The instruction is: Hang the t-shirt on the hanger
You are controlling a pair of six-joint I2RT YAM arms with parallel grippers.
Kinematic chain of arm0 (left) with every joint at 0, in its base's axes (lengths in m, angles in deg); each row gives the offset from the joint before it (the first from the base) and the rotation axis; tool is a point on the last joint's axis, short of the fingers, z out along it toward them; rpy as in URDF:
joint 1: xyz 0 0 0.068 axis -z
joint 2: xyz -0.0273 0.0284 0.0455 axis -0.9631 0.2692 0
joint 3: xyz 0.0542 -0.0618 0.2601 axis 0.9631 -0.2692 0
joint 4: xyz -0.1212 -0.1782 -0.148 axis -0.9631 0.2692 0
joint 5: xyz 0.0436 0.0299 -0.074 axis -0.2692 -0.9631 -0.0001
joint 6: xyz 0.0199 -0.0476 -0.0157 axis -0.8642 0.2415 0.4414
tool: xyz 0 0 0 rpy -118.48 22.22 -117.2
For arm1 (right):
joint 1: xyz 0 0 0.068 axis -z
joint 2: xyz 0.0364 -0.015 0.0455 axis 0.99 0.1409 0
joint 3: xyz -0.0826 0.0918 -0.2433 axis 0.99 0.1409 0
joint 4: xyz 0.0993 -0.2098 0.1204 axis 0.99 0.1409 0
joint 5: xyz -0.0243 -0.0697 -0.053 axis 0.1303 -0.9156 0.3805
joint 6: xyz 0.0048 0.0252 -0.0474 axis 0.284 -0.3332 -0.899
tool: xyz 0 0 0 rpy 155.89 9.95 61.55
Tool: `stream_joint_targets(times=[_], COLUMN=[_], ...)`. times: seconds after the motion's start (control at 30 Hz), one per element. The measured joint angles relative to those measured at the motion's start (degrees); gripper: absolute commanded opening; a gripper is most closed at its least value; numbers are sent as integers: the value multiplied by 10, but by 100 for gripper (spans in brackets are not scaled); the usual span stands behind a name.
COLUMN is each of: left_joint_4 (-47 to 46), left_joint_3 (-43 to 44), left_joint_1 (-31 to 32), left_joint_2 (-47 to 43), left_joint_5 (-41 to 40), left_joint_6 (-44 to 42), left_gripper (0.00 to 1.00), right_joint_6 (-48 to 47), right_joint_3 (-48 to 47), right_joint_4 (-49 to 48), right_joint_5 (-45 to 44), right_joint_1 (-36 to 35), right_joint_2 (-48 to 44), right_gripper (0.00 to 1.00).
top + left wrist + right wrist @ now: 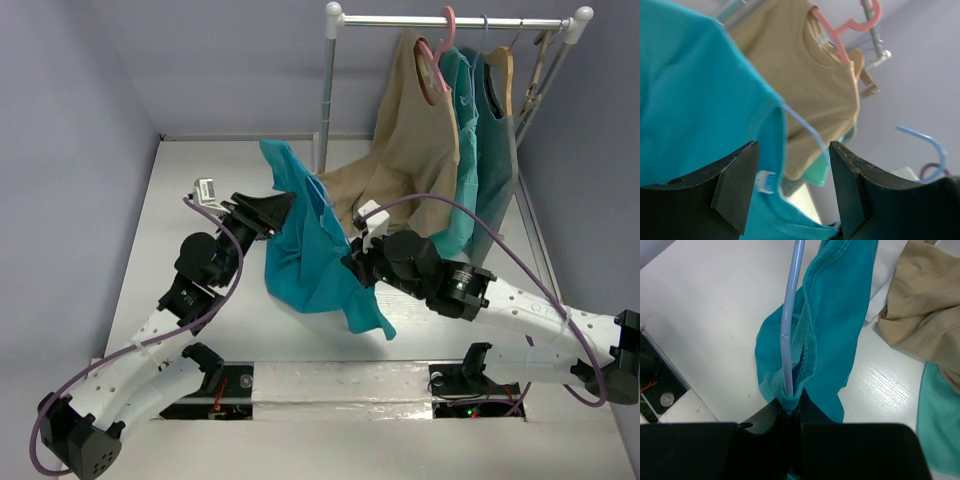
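The teal-blue t-shirt (310,255) hangs bunched in the air between my two grippers, above the white table (200,160). The thin light-blue hanger (328,205) runs along its right edge. My right gripper (352,262) is shut on the hanger wire (790,325) together with a fold of t-shirt hem (840,315), as the right wrist view shows at the gripper (790,402). My left gripper (275,210) is open beside the shirt's upper left. In the left wrist view the gripper (792,150) has the t-shirt (695,95) collar, pale neck label (765,181) and hanger wire (805,127) between its fingers; the hook (930,142) is to the right.
A metal clothes rack (450,20) stands at the back right. It carries a beige shirt (410,150) on a pink hanger (440,45), greener teal tops (480,130) and a wooden hanger (540,60). The beige shirt's hem reaches the table right behind the t-shirt.
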Motion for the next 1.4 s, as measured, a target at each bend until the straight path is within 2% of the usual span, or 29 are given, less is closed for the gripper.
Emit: stream_joint_targets(times=[0.23,0.63,0.73,0.77,0.83,0.93,0.97,1.07,1.13,1.17,1.23,1.27,1.33,1.37,1.4], left_joint_4=[-60,-124,-155,-168,-184,-196,-199,-202,-197,-194,-188,-184,-180,-178,-177], left_joint_3=[0,-1,-5,-6,-6,-7,-9,-11,-11,-11,-11,-11,-11,-11,-11], left_joint_1=[14,39,45,49,53,54,54,55,57,57,58,59,59,59,59], left_joint_2=[42,118,126,131,138,145,146,145,145,144,144,144,144,144,145], left_joint_5=[54,80,77,75,69,58,55,49,46,45,46,46,45,45,45], left_joint_6=[36,71,84,92,102,114,119,130,133,134,134,134,135,135,136], left_gripper=[55,45,38,30,24,3,0,0,0,0,0,0,0,0,0], right_joint_6=[0,4,7,9,13,18,21,24,28,32,38,40,47,49,53], right_joint_3=[0,0,0,0,0,0,1,9,15,17,21,24,27,28,31], right_joint_4=[-7,-26,-35,-37,-40,-51,-54,-63,-70,-71,-71,-68,-57,-50,-43], right_joint_5=[4,18,22,22,23,26,26,27,26,26,26,27,27,28,28], right_joint_1=[2,2,2,2,2,2,2,2,2,2,2,2,2,2,2], right_joint_2=[25,32,36,38,41,43,43,43,43,42,42,40,34,29,19], right_gripper=[0,0,0,0,0,0,0,0,17,40,58,72,82,91,93])
